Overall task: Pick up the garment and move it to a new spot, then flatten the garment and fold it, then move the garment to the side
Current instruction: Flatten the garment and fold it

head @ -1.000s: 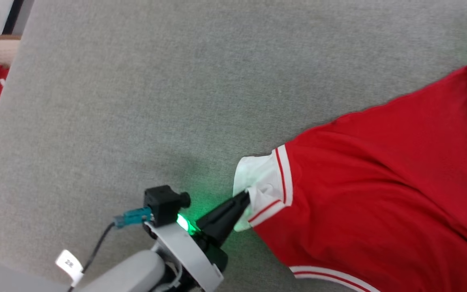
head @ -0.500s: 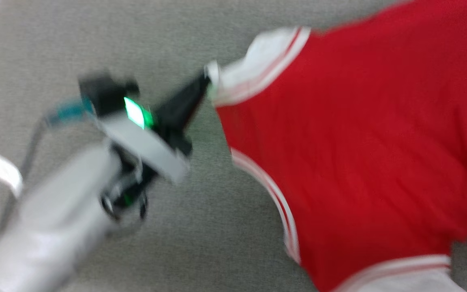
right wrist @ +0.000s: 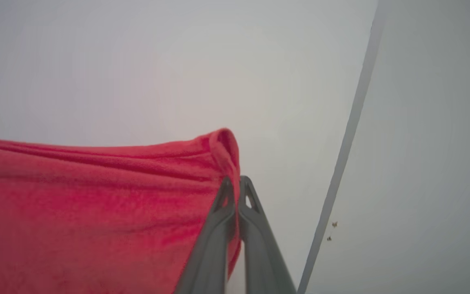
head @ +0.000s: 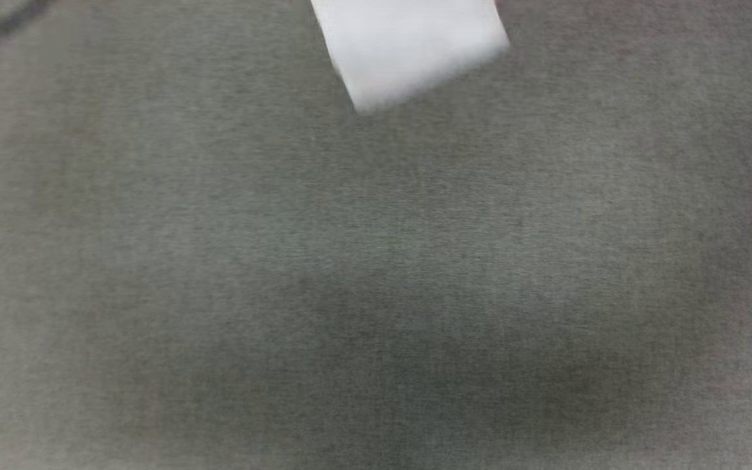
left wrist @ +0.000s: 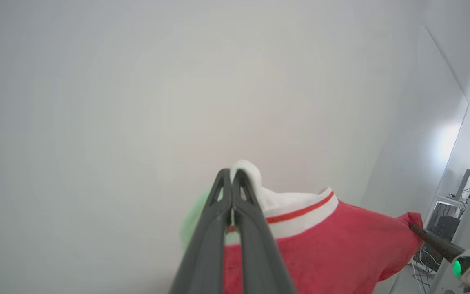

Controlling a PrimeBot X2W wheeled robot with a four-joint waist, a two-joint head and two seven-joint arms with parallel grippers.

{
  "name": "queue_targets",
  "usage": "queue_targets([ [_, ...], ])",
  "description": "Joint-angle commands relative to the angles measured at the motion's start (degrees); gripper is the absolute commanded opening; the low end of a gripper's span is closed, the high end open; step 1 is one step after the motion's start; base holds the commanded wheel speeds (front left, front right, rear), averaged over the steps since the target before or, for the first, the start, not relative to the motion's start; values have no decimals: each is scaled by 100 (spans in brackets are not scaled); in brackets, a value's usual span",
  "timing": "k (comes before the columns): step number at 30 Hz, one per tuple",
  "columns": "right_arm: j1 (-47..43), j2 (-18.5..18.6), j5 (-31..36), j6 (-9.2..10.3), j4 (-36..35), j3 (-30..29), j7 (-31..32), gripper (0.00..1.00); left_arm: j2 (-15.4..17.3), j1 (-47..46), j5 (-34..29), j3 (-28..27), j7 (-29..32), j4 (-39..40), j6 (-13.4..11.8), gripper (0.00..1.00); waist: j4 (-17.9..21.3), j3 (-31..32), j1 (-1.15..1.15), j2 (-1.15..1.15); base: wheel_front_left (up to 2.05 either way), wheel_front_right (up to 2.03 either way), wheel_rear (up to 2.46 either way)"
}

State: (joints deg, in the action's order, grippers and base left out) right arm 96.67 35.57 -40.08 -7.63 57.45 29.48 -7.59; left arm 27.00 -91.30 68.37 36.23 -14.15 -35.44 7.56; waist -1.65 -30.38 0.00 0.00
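The garment [left wrist: 320, 253] is red with a white sleeve and red-and-white striped trim, held up between both arms. My left gripper [left wrist: 231, 173] is shut on the white sleeve. In the right wrist view my right gripper [right wrist: 235, 181] is shut on a bunched red edge of the garment [right wrist: 96, 204]. The left wrist view also shows the right gripper [left wrist: 413, 227] pinching the garment's far red corner. A blurred white patch [head: 408, 46], probably a sleeve, hangs at the top of the head view.
A grey cloth-covered surface [head: 376, 261] spreads across the blurred head view. Both wrist views look at pale walls, with a seam line [right wrist: 349, 122] on the right. Some equipment [left wrist: 443, 224] stands at the far right of the left wrist view.
The head camera has swung hard, so the whole picture shifted. The red garment and my left arm slid up and out of it, leaving a white patch at the top.
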Motion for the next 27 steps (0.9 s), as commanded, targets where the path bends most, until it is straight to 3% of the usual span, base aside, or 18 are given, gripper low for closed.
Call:
queue_targets([
  [1, 52, 46, 34, 26, 106, -63, -78, 0, 83, -114, -25, -136, -73, -52, -21, 0, 156, -117, 0, 0, 0, 0, 0],
  [6, -84, -111, -24, 26, 265, 78, -298, 0, 39, -34, -36, -571, -120, 305, -21, 0, 179, -50, 0, 0, 0, 0, 0],
  [10, -670, -216, -208, 25, 146, 383, -274, 0, 193, 860, -82, -622, -115, 787, -21, 0, 230, 17, 0, 0, 0, 0, 0],
  [15, -1785, -111, -641, 24, -371, 896, -281, 0, 372, 2736, 6, -657, -114, 1678, -19, 0, 243, 147, 0, 0, 0, 0, 0],
  [27, -4717, 961, -1840, 20, -2287, 1448, -320, 0, 250, 6465, -468, -851, -108, 3300, -19, 0, 55, 637, 0, 0, 0, 0, 0],
])
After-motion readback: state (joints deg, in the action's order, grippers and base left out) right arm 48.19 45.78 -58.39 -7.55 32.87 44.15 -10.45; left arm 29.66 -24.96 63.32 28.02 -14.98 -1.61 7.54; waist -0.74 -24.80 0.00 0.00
